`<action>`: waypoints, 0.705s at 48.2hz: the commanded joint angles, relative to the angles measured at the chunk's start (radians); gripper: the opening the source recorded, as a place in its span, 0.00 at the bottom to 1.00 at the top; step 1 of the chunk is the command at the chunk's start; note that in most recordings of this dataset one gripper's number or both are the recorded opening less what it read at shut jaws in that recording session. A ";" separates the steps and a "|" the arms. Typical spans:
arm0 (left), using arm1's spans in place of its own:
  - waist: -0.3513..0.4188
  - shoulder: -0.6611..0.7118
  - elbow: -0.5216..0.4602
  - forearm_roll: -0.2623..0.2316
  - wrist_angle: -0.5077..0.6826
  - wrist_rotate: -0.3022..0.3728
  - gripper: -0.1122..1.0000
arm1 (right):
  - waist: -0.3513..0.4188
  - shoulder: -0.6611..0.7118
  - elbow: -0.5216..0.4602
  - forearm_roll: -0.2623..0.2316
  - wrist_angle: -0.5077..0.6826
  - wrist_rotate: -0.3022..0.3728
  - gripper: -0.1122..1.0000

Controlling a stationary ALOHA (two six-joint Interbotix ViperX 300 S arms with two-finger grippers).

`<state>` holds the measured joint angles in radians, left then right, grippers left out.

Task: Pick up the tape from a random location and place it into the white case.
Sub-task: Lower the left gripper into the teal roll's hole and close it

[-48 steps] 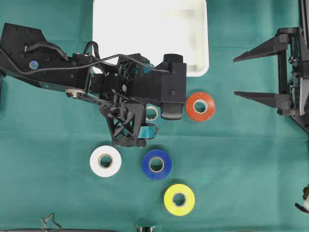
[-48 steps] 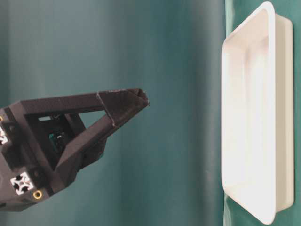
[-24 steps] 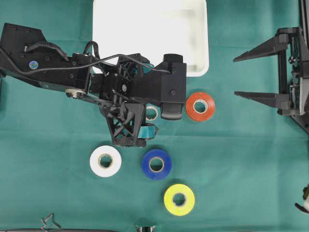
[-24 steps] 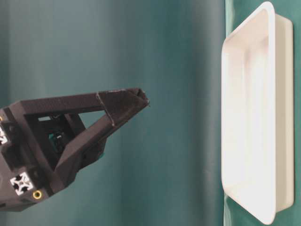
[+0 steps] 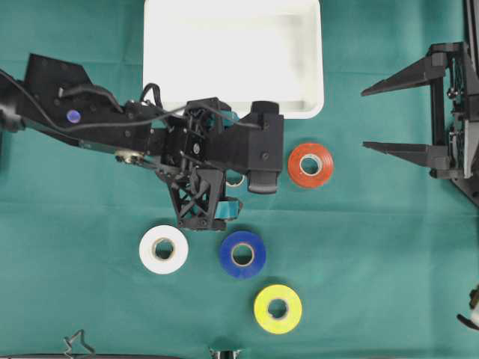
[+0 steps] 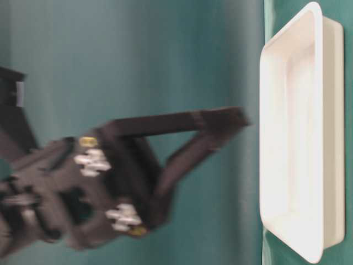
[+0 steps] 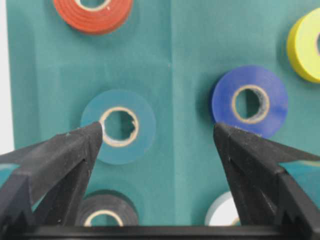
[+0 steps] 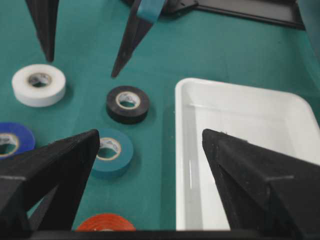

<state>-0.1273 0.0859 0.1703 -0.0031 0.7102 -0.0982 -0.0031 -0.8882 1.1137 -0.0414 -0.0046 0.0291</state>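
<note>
A smooth teal-green cloth covers the table, with faint folds showing in the left wrist view. On it lie flat tape rolls, each a glossy ring around a pale cardboard core: orange, white, blue and yellow in the overhead view, plus teal and black ones seen from the wrist cameras, hidden under the arm from above. All rolls sit apart from one another.

The white case is a shallow, glossy plastic tray with rounded corners and a raised rim; it lies at the far edge of the cloth, beyond the rolls, and holds no tape.

The left gripper hangs over the middle of the cloth, its matte black, pointed fingers spread wide and holding nothing; the teal roll lies below, by one fingertip. In the table-level view it is blurred. The right gripper sits at the right side, well away from the rolls, its triangular fingers likewise spread and bare.
</note>
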 commanded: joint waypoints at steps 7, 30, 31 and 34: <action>-0.006 0.029 0.035 0.002 -0.098 -0.002 0.98 | -0.002 0.014 -0.031 -0.005 -0.005 -0.002 0.93; -0.008 0.133 0.084 0.002 -0.215 -0.002 0.98 | 0.000 0.021 -0.029 -0.006 -0.006 -0.002 0.93; -0.009 0.138 0.086 0.002 -0.221 -0.002 0.98 | -0.002 0.021 -0.029 -0.006 -0.005 -0.002 0.93; -0.009 0.152 0.092 0.002 -0.236 -0.003 0.98 | -0.002 0.023 -0.028 -0.006 -0.005 -0.002 0.93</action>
<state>-0.1319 0.2439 0.2669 -0.0031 0.4955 -0.0997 -0.0031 -0.8713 1.1121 -0.0460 -0.0031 0.0291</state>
